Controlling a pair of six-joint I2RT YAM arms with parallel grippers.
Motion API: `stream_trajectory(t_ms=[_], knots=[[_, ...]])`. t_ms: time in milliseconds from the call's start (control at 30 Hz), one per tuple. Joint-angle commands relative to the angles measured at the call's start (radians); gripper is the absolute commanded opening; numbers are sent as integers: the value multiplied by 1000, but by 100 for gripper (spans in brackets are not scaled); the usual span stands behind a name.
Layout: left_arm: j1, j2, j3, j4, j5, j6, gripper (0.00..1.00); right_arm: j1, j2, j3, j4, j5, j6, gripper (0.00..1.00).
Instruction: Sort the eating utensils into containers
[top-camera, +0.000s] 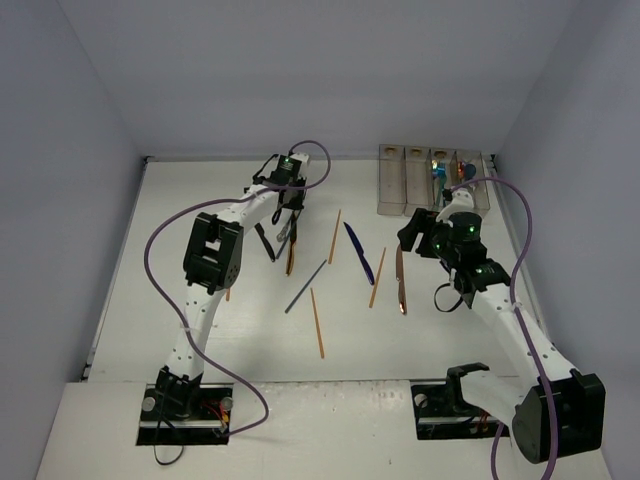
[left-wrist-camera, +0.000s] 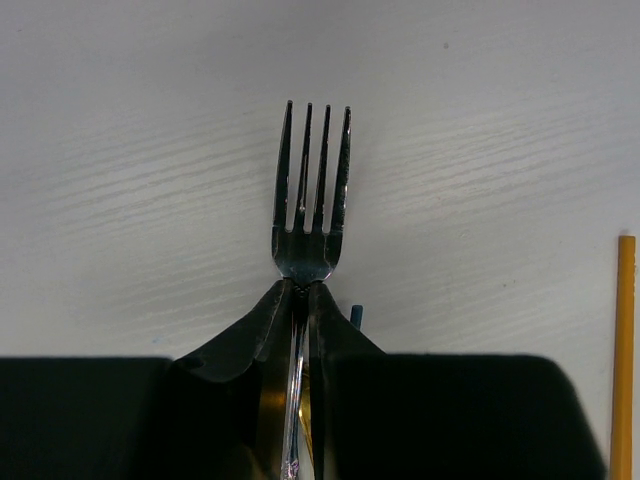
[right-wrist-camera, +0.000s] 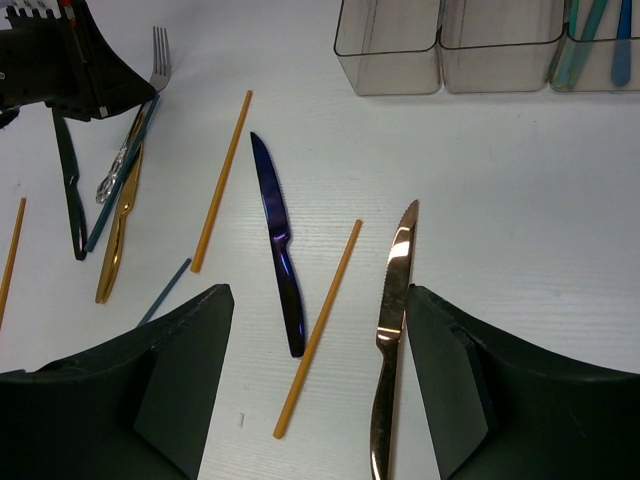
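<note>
Clear plastic rectangular bins (top-camera: 391, 185), joined row, upper right of top view. Right gripper (right-wrist-camera: 318, 300) spread; copper metal knife (right-wrist-camera: 393, 300) lower right of wrist frame, axis near-vertical, tip up. Left gripper (left-wrist-camera: 300, 300) pinching silver metal fork (left-wrist-camera: 312, 200) at neck, frame centre, tines up.

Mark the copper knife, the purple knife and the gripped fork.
copper knife (right-wrist-camera: 391, 318): right wrist view, lower blade.
purple knife (right-wrist-camera: 279, 238): right wrist view, blade's base.
fork (left-wrist-camera: 308, 250): left wrist view, base of tines.
</note>
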Motion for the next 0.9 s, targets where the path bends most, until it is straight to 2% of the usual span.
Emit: stream_trajectory(t_ms=[0, 333, 567, 867], knots=[[27, -96, 12, -40, -27, -1, 0, 12, 3, 26, 65, -3, 10, 67], [29, -252, 12, -18, -28, -76, 0, 65, 17, 69, 68, -14, -7, 68], [35, -332, -32, 7, 24, -211, 0, 202, 82, 141, 107, 11, -18, 68], [32, -502, -246, 182, 151, -471, 0, 386, 257, 233, 277, 13, -55, 71]])
